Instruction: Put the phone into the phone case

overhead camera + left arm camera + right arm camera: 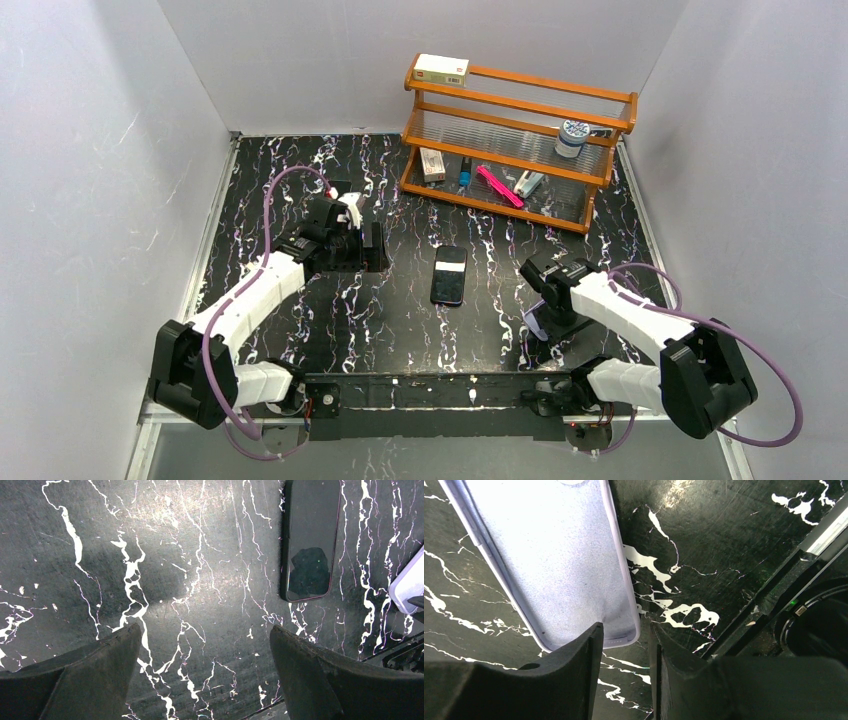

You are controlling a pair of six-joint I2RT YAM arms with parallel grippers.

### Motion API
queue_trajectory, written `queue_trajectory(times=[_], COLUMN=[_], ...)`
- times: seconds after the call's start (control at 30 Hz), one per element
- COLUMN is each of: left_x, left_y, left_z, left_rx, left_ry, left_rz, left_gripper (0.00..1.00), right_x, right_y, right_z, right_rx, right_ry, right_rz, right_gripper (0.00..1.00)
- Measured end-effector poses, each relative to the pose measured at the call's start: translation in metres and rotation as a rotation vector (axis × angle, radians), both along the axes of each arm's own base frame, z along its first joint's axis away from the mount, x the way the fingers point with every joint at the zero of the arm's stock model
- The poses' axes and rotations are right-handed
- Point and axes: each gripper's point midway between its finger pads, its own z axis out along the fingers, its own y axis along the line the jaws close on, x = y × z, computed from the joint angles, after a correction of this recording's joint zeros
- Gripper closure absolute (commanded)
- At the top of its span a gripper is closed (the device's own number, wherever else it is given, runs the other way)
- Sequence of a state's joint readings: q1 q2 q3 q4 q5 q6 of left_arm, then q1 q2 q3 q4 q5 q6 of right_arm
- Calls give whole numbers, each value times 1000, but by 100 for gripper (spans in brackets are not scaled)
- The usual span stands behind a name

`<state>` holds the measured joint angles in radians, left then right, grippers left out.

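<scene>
Right claw (625, 632) is part open, its two fingers astride the end rim of the phone case (549, 560) close to one corner, with one finger inside the shell and the other outside. The case's open, hollow side faces the wrist camera, and in the overhead view it lies on the near right part of the table (400, 330). Left claw (205, 630) is spread wide and holds nothing, hovering over bare marbled table. The phone (449, 274) lies flat between the two arms, apart from both. The main risk, as I judge it, is the grip: a thin pinch so near a corner would let the soft shell twist or slip once anything pushes on it, and the far end would likely sag or swing. The phone is slick glass lying flush on the table, so a claw closing on its long edges could skate it sideways rather than lift it. A misaligned corner would then jam on the case rim. Room is good around the phone, with open table on every side and the wooden shelf rack (520, 140) well beyond it. Space is tighter by the right claw, where the black base rail (769, 605) runs just beside the case.
</scene>
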<state>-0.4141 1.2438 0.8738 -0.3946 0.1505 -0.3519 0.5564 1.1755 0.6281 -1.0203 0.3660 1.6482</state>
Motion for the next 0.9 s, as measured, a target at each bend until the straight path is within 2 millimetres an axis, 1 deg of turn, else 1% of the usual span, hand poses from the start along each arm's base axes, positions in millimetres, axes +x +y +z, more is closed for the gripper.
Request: queue_trajectory(times=[0.2,0.23,0.27,0.33,0.37,0.43,0.47,0.53,0.73,0.8,0.9], left_x=[-7,-8,-8,-8,-9,-9,-10,-10,-12,-14,-16], left_y=[0,0,0,0,0,0,0,1,1,2,3], left_z=[-5,-6,-7,-7,-6,-6,-6,-5,-3,-6,-8], left_rx=[-16,-17,-18,-20,-22,-24,-24,-25,-30,-27,-23], left_ry=[20,23,26,25,23,18,18,14,-4,2,8], left_rz=[5,7,8,10,11,11,11,11,10,8,7], left_gripper=[2,2,2,2,2,2,2,2,2,2,2], right_x=[-4,-4,-4,-3,-2,-3,-5,-6,2,8,23], right_y=[-1,-1,-1,-1,0,-1,-2,-2,-3,-1,5], right_z=[-6,-8,-8,-8,-8,-9,-9,-8,-2,4,19], right_rx=[3,4,5,6,9,7,5,6,-2,-3,12], right_ry=[7,8,5,0,-6,-2,3,1,-29,-48,-102], right_rz=[-11,-15,-21,-27,-30,-28,-25,-22,-10,6,47], right_gripper=[55,58,61,71,78,95,99,99,99,99,99])
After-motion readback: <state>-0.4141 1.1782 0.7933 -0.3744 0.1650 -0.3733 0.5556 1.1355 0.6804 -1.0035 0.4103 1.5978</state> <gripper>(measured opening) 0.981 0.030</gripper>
